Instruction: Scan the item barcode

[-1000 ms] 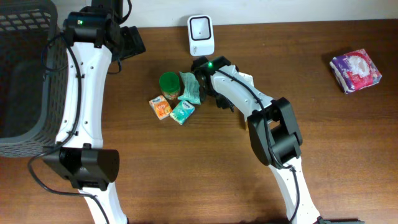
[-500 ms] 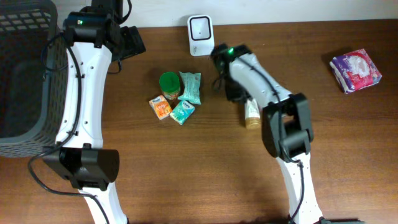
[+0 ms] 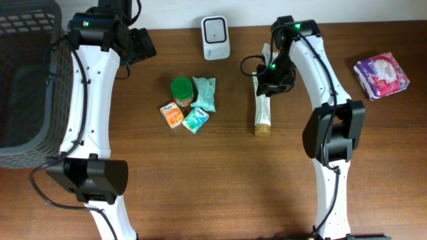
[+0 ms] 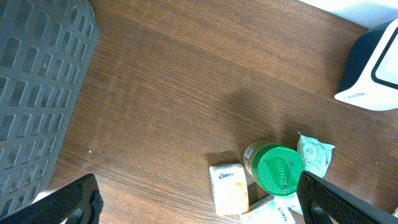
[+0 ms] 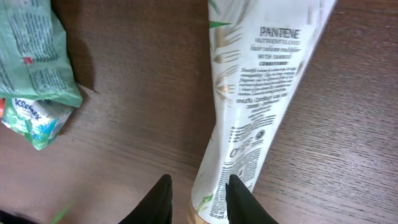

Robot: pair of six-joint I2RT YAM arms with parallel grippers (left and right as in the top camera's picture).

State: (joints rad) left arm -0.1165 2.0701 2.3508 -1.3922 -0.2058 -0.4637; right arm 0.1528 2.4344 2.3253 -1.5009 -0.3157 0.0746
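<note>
Hovering above the white plastic Pantene tube (image 5: 261,93) lying right of the white barcode scanner (image 3: 215,29), the right gripper (image 5: 199,182) shows narrowly parted fingers, grip empty, while the left gripper (image 4: 205,202) gapes empty; scanning not yet done.

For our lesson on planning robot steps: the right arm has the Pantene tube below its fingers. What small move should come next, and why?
Probably lower the right gripper and grasp the Pantene tube, then turn it in search of the barcode. The right gripper is above the tube, not holding it, the scanner stands apart from it, and only printed text shows, no barcode.
</note>
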